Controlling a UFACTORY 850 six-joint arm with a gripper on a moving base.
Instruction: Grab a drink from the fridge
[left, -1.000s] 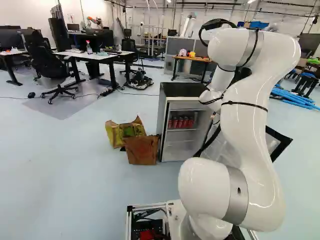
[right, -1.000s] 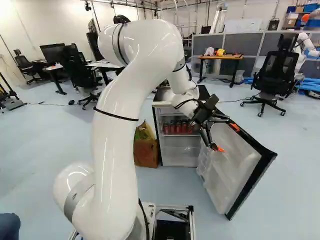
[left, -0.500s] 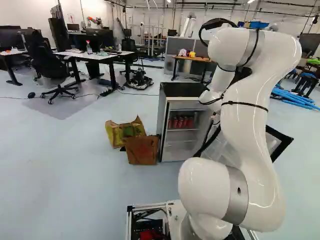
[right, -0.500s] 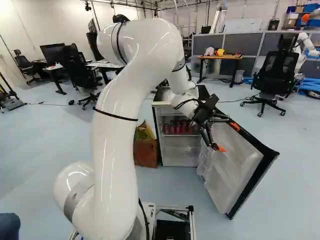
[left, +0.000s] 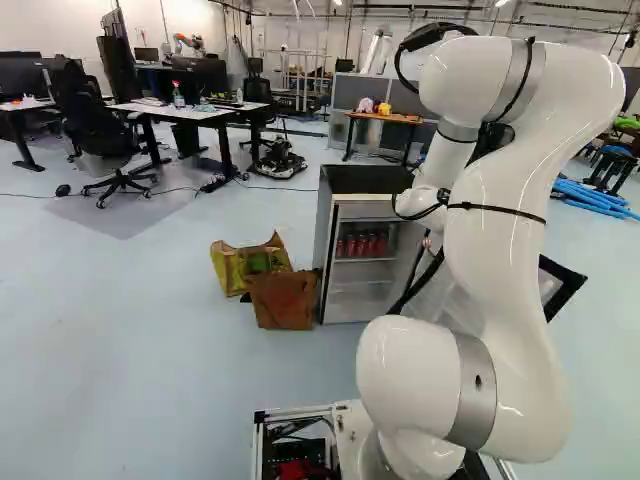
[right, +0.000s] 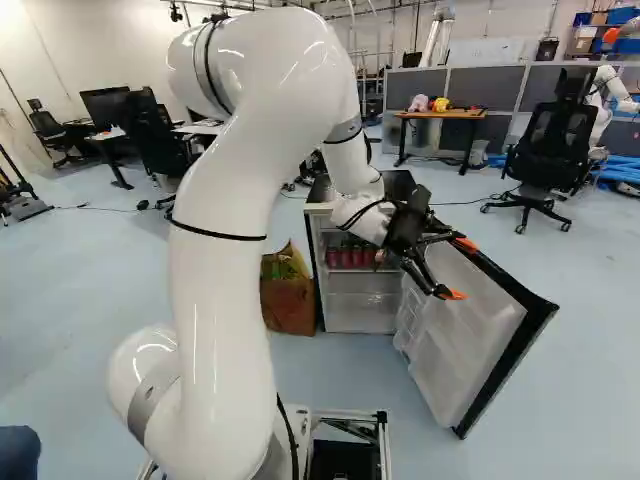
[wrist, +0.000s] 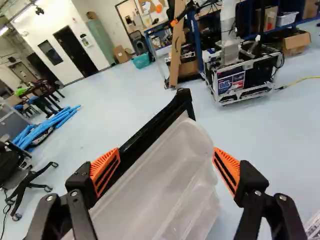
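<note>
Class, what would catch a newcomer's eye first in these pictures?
Probably the huge white robot arm, left of the middle in the right base view. Next, the small fridge standing open ahead, red cans on its shelf, its black-edged door beneath the black orange-padded gripper.

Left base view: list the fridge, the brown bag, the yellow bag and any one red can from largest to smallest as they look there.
1. Fridge
2. Brown bag and yellow bag: too alike to rank
3. One red can
</note>
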